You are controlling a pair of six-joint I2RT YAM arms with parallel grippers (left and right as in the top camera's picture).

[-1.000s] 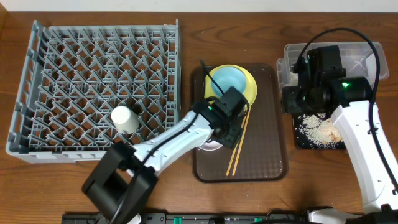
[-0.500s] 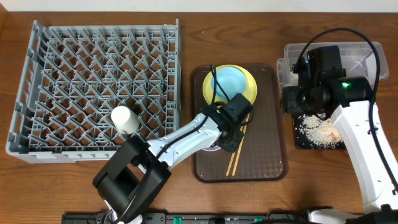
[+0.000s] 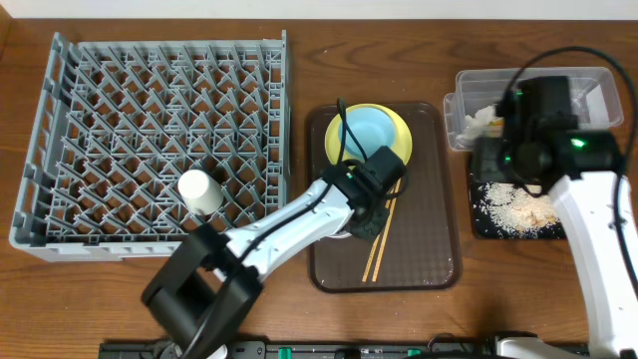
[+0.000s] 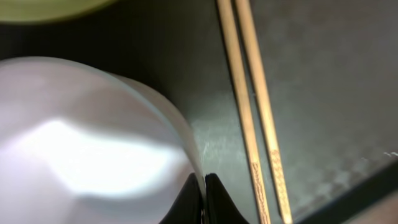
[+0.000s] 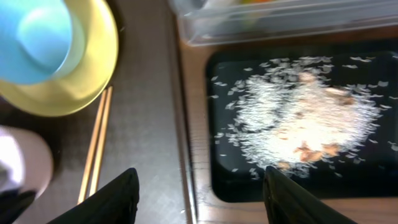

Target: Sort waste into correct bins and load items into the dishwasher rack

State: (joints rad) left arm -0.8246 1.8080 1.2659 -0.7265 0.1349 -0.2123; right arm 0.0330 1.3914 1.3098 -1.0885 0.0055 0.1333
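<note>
In the left wrist view my left gripper [image 4: 203, 186] is shut on the thin rim of the pinkish-white bowl [image 4: 87, 143], which sits on the brown serving tray. From overhead that bowl [image 3: 339, 235] is mostly hidden under the left wrist. The wooden chopsticks [image 4: 255, 124] lie just right of it. A light blue bowl [image 3: 364, 135] rests in the yellow plate [image 3: 401, 140]. A white cup [image 3: 199, 189] stands in the grey dishwasher rack [image 3: 150, 120]. My right gripper [image 5: 202, 199] hangs open above the black tray's [image 5: 217, 174] left edge, near the rice crumbs [image 5: 298, 118].
The brown serving tray [image 3: 429, 259] lies between the rack and the bins. The clear tub [image 3: 588, 85] stands behind the black tray [image 3: 478, 214] at the right, with a white tissue [image 3: 481, 118] inside. The left arm stretches across the rack's front right corner.
My left gripper has closed onto the bowl's rim. The right arm has shifted to the right, over the black tray, its fingers still apart.
</note>
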